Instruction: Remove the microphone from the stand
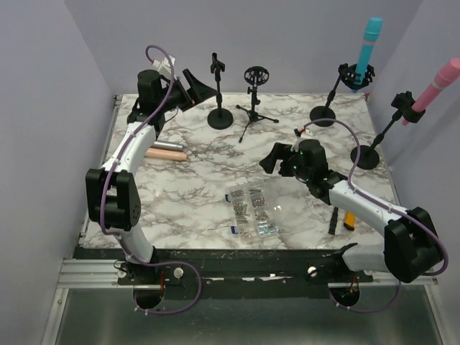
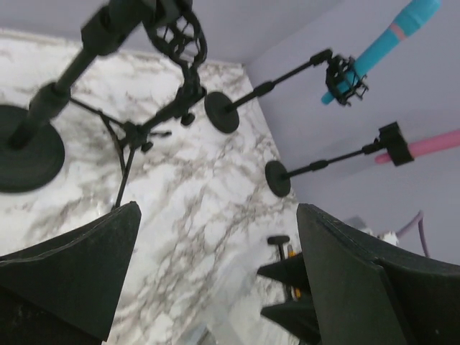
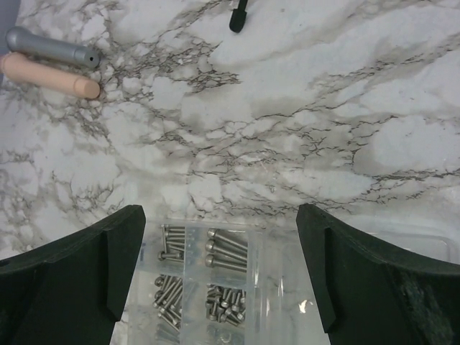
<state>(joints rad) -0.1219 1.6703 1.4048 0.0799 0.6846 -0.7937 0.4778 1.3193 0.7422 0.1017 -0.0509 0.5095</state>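
Both grippers are wide open and hold nothing. The left gripper is up high in the upper left of the top view, near an empty stand. The right gripper is low in the middle of the frame, looking down at the marble worktop and a clear box of screws. A blue microphone sits in the clip of its stand at the upper right. A pink microphone sits in another stand at the far right edge. A grey microphone and a peach microphone lie flat on the worktop at the left, side by side. It looks like the arms are between grabs, with the blue and pink ones left to do. The right gripper seems closest to them. Next it likely needs to rise, move to the upper right, line up its fingers on each side of one microphone, squeeze, and pull it gently out of the clip. The stand is thin, so it could tip over.
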